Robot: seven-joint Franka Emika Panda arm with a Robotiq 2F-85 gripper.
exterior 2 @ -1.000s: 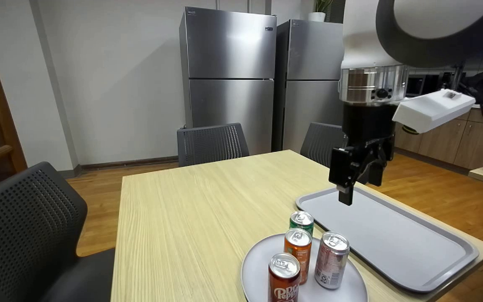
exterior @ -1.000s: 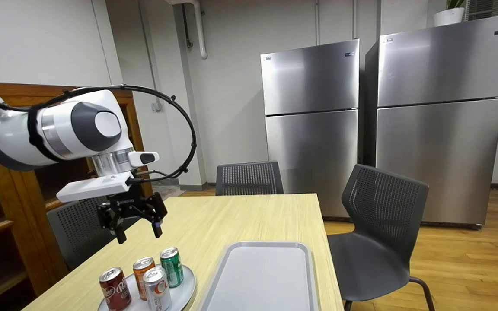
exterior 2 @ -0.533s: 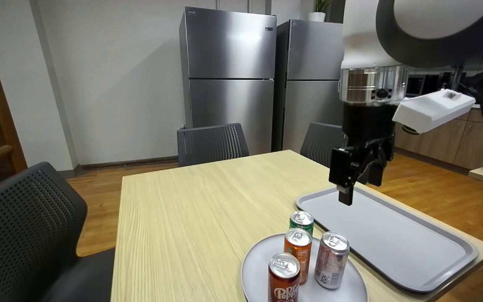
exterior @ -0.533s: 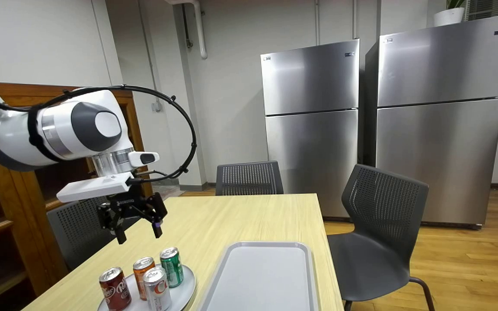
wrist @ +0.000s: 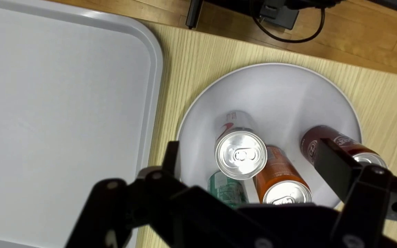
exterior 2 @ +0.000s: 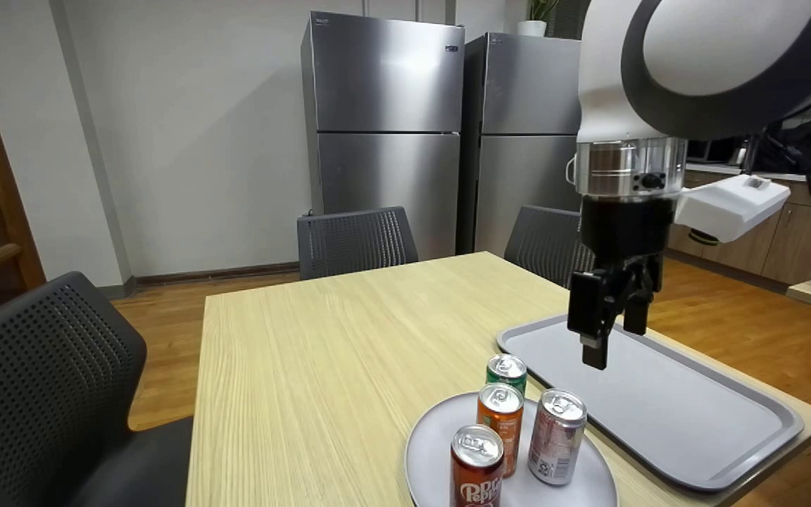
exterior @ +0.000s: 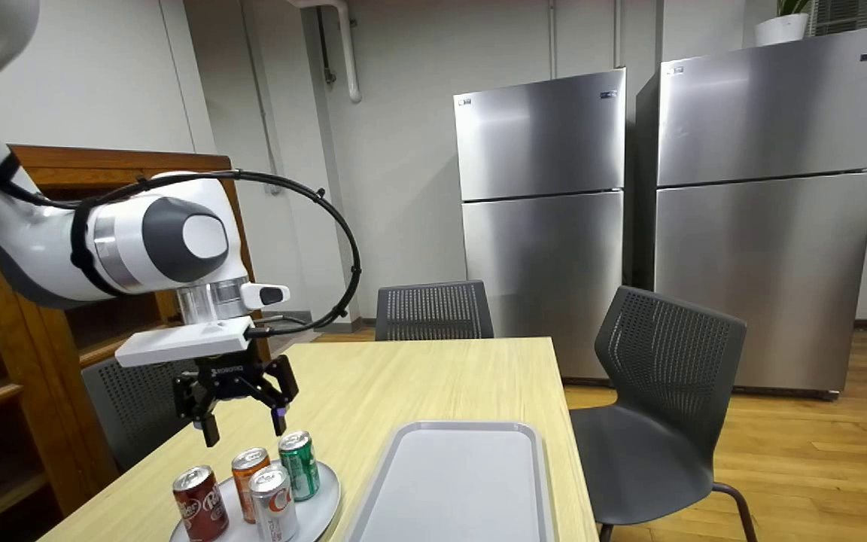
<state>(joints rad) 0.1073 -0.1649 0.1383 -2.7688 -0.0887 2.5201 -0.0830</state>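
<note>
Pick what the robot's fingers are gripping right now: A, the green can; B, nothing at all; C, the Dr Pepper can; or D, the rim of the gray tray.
B: in an exterior view the fingers stand apart with nothing held between them, and the Dr Pepper can, orange can, silver can and green can all stand on the round plate below.

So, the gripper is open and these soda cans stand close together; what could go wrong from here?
Lowering the gripper might tip something: the silver soda can, orange soda can and green soda can stand close together.
In the wrist view one finger hides part of the Dr Pepper can, so a descent might bump it.
All four share one grey plate, so a knock might shift several.
</note>
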